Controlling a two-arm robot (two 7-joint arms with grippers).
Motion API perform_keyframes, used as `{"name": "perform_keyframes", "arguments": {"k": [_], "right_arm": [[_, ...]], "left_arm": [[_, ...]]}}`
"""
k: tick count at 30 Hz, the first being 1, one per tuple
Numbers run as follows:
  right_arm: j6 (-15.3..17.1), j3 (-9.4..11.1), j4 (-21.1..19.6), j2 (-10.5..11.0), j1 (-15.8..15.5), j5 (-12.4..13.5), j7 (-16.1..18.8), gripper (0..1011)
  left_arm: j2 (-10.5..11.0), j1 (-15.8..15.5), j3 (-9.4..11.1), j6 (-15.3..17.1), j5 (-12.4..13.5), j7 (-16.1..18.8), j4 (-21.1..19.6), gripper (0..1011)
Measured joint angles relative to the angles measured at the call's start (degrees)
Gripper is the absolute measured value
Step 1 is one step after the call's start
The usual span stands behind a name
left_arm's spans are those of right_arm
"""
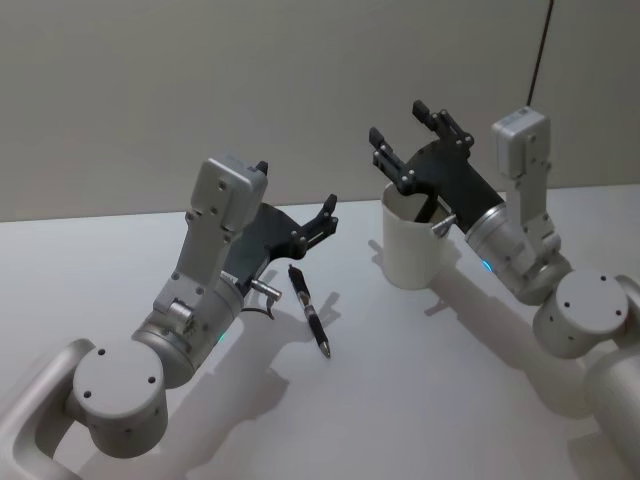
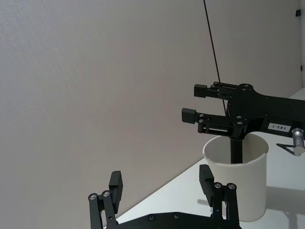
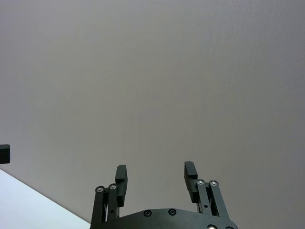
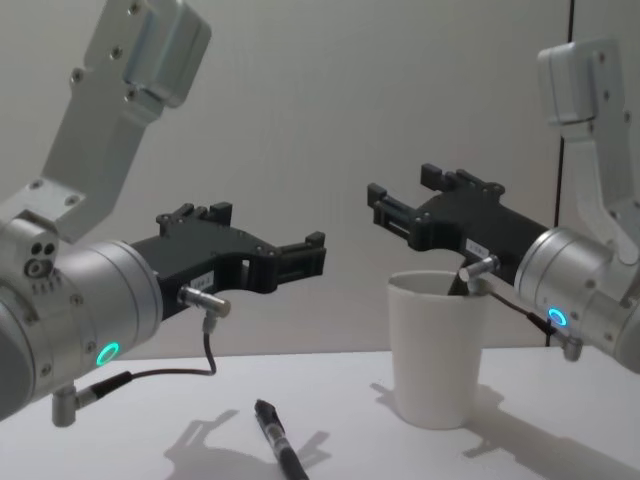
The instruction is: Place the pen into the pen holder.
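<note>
1. The pen (image 1: 308, 310) is lying flat on the white table (image 1: 120, 260), not yet in the pen holder (image 1: 412, 250). Taking the table's far edge as 12 o'clock, it is sitting at about 8 o'clock from that cup and well apart from it. Its ends are pointing towards 11 and 5 o'clock.
2. The left gripper (image 1: 330, 213) is hovering above the table just beyond the pen's far end, at roughly its 12 o'clock. Its fingers (image 2: 116, 185) are standing apart and gripping nothing. I judge it is waiting there because it is the arm nearer the pen and is lining up for the pick.
3. The right gripper (image 1: 400, 125) is reaching out over the cup's rim towards 11 o'clock, jaws likewise spread and empty. Its body is hanging across the cup's mouth.
4. That, in my judgement, is what is standing in the way. A pen coming down into the cup would be meeting the right gripper's body, so that arm would be needing to clear first.
5. A dark upright strip is showing inside the cup beneath that gripper; I cannot tell what it is.
6. A thin black cable (image 1: 541, 50) is running up the wall at the cup's 1 o'clock, out of reach of the work. The stretch of table between pen and cup is looking open.
</note>
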Motion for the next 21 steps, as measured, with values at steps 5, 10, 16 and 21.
{"name": "perform_keyframes", "arguments": {"k": [5,10,16,21], "right_arm": [[0.0,0.0,0.0,0.0,0.0,0.0,0.0,835],[0.3,0.1,-0.3,0.1,-0.2,0.1,0.0,972],[1.8,0.6,-3.4,1.0,-1.6,1.0,0.2,1001],[3.9,1.2,-7.5,2.2,-3.7,2.1,0.2,1001]], "left_arm": [[0.0,0.0,0.0,0.0,0.0,0.0,0.0,1001],[0.0,0.0,0.0,0.0,0.0,0.0,0.0,1001],[0.0,0.0,0.0,0.0,0.0,0.0,0.0,1001],[0.0,0.0,0.0,0.0,0.0,0.0,0.0,1001]]}}
